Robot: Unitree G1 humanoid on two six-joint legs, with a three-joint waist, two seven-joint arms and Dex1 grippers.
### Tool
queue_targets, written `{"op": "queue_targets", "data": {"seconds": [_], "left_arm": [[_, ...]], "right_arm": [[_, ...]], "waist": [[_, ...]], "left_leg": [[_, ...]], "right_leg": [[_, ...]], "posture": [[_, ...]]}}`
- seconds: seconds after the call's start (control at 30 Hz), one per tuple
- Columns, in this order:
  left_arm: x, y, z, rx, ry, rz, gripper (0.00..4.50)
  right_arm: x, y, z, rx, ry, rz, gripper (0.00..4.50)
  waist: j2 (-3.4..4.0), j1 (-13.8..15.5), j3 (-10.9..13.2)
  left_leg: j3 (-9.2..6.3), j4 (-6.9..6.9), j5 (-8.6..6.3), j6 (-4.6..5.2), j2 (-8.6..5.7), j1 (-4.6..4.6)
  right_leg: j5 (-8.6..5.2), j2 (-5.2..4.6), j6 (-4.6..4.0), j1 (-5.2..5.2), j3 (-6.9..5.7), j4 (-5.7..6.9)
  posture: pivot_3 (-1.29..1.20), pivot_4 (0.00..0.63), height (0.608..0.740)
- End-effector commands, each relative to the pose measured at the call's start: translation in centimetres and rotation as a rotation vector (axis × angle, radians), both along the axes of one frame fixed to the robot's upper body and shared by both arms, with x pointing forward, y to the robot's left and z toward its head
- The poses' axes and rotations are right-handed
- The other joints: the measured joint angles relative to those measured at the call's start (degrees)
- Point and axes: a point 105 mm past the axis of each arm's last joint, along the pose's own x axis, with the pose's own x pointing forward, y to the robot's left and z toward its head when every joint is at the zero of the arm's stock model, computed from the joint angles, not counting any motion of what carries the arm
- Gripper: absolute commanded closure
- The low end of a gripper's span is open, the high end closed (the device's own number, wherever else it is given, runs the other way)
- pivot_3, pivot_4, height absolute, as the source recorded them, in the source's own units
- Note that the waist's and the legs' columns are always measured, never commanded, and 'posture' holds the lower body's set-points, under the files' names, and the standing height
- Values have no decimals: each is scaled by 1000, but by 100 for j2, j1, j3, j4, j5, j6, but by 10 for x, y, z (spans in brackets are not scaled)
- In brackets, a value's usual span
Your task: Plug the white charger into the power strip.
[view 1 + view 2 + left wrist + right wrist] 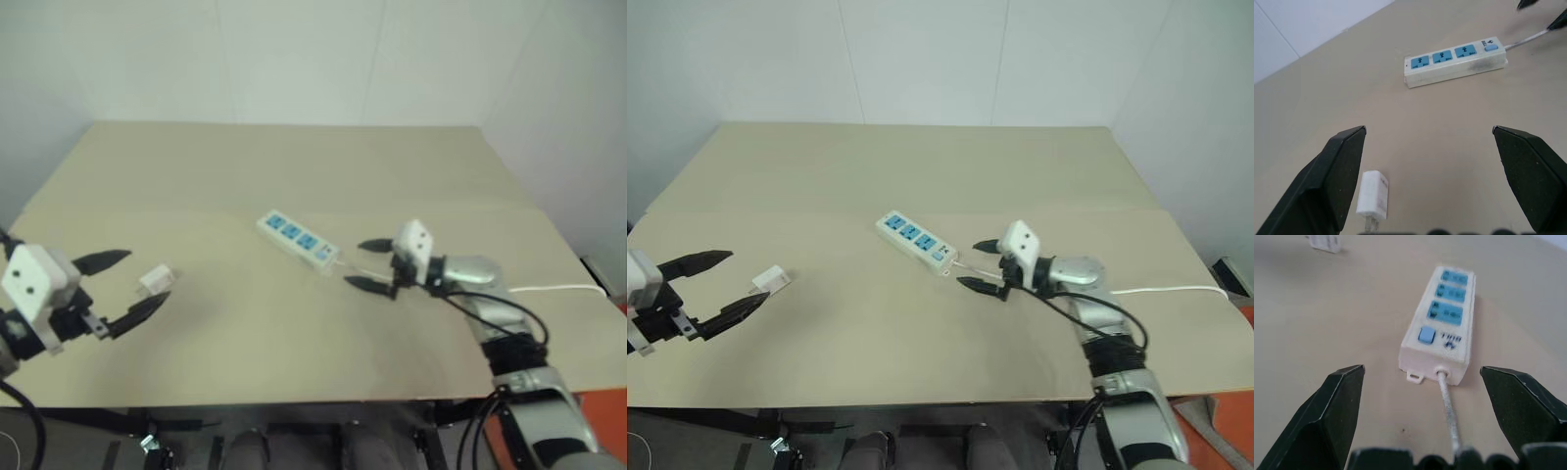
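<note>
Head views: a beige worktop point(294, 333) carries the power strip point(298, 239) near its middle, lying diagonally, its three blue sockets up and its cord point(554, 289) running off toward the right edge. The white charger point(155, 280) lies on the worktop well to the strip's left, unplugged. The left claw point(125, 286) hangs with fingers spread wide, the charger between their tips and not gripped; the right claw point(369, 264) stands equally wide open just off the strip's switch end, straddling the cord.

Left wrist view: the charger point(1373, 195) lies flat just beside the inner face of one finger point(1332, 176) — its metal prongs point back toward the wrist, a detail the head views do not resolve. The strip point(1455, 64) lies well beyond.

Right wrist view: the strip's blue switch point(1426, 335) and cord outlet face the open fingers point(1327, 416), nothing held; the charger point(1325, 242) shows at the far edge.
</note>
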Motion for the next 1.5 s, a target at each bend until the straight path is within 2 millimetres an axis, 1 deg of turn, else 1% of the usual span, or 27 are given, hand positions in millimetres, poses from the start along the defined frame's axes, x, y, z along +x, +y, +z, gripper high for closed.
{"op": "queue_targets", "data": {"seconds": [0.03, 0.1, 0.17, 0.23, 0.27, 0.37, 0.47, 0.53, 0.6, 0.67, 0.7, 0.73, 0.83, 1.0, 1.07, 1.13, 1.17, 1.3, 1.4, 1.5], "left_arm": [[3, -8, 7, 3, -29, -33, 0], [3, -9, 6, 3, -29, -39, 0], [3, -11, 6, 3, -28, -42, 0], [2, -11, 5, 2, -27, -43, 0], [2, -12, 5, 2, -27, -43, 0], [0, -12, 4, 0, -24, -43, 0], [-2, -13, 3, -2, -21, -42, 0], [-3, -13, 2, -4, -18, -39, 0], [-4, -13, 0, -9, -14, -38, 0], [-4, -14, -2, -13, -12, -38, 0], [-4, -14, -2, -15, -12, -38, 0], [-4, -14, -3, -17, -12, -38, 0], [-3, -16, -4, -24, -10, -41, 0], [-3, -17, -3, -25, -12, -45, 0], [-4, -16, -2, -23, -14, -44, 0], [-3, -15, -1, -22, -15, -43, 0], [-3, -15, -1, -21, -15, -43, 0], [-3, -16, -1, -24, -19, -43, 0], [-3, -16, -1, -25, -19, -44, 0], [-3, -16, -1, -27, -19, -43, 0]], "right_arm": [[19, 1, -4, -45, -28, -100, 216], [26, 1, -13, -74, -12, -137, 627], [29, 0, -18, -82, -8, -154, 1284], [30, 0, -19, -72, -5, -158, 2083], [29, 0, -20, -70, -4, -153, 2400], [21, 0, -19, -68, -4, -101, 3485], [2, -2, -14, -58, -2, 6, 4461], [-12, -7, -13, -63, 10, 70, 4483], [-21, -14, -18, -99, 5, 93, 4483], [-20, -19, -21, -95, -9, 56, 4483], [-17, -20, -18, -51, -15, 26, 4483], [-15, -21, -14, -1, -10, -2, 4150], [-23, -21, -10, 96, -8, 20, 3197], [-31, -27, -5, 175, 35, 55, 1462], [-27, -25, 4, 233, 14, 29, 815], [-23, -17, 8, 268, -12, 1, 161], [-22, -14, 9, 275, -17, -4, 76], [-16, 14, 3, 315, -65, -86, 76], [-15, 28, -4, 311, -69, -114, 76], [-15, 38, -11, 286, -62, -116, 76]], "waist": [[1, 0, 1], [1, -1, 1], [0, -4, 0], [-1, 2, -1], [-1, 0, 0], [-1, -1, -1], [-1, 22, -1], [-1, 25, 0], [-1, 21, 0], [-2, 15, -1], [-3, 3, -2], [-3, -5, -2], [-2, -6, -2], [-2, 5, -1], [-2, 4, -2], [-2, -3, -2], [-2, -13, -2], [-2, -54, -2], [-2, -76, -2], [-2, -67, -1]], "left_leg": [[0, 0, 0, 0, 0, -2], [3, 0, 0, 0, -1, -6], [4, 0, 0, 0, 0, -4], [3, -1, 0, 0, 0, -3], [3, -1, 0, 0, 1, -3], [4, 0, 0, 0, 0, -1], [4, -1, 0, 0, 0, 0], [4, -2, 0, 0, 0, -4], [6, -2, 0, 0, 0, -4], [6, -2, 0, 0, 1, 3], [6, -2, 0, 0, 2, 7], [6, -2, 0, 0, 4, 10], [6, -3, 0, 0, 4, 12], [15, -3, -1, 0, 3, 3], [17, -2, 0, 0, 3, 6], [17, -2, 0, 0, 5, 11], [17, -3, 0, 0, 5, 12], [19, -8, 0, 0, 6, 13], [21, -8, -1, 0, 5, 7], [22, -7, -1, -1, 5, 6]], "right_leg": [[7, 0, -11, -1, 0, 0], [16, 0, -26, -5, 3, -1], [17, 0, -27, -3, 3, -2], [16, 1, -27, -2, 2, -2], [16, 0, -27, -2, 2, -2], [17, 0, -26, 0, 4, -2], [16, 0, -25, 2, 3, -2], [16, -1, -25, 1, 3, -5], [16, -1, -25, 0, 4, -6], [12, 0, -18, 3, 5, -2], [0, 2, 2, 5, 4, -2], [-1, 5, 6, 5, 6, -1], [0, 8, 6, 5, 12, 2], [1, 6, 5, 0, 20, -4], [0, 7, 6, 0, 22, -2], [0, 8, 7, 2, 22, 0], [0, 9, 7, 1, 24, 1], [0, 12, 8, -3, 30, 1], [2, 11, 4, -6, 31, -1], [3, 9, 3, -6, 31, -1]], "posture": [[0, 150, 740], [0, 150, 740], [0, 150, 740], [0, 150, 740], [0, 150, 740], [0, 150, 740], [0, 150, 740], [0, 150, 740], [0, 150, 740], [0, 150, 740], [0, 150, 740], [0, 150, 740], [0, 150, 740], [0, 150, 740], [0, 150, 740], [0, 150, 740], [0, 150, 740], [0, 150, 740], [0, 150, 740], [0, 150, 740]]}}
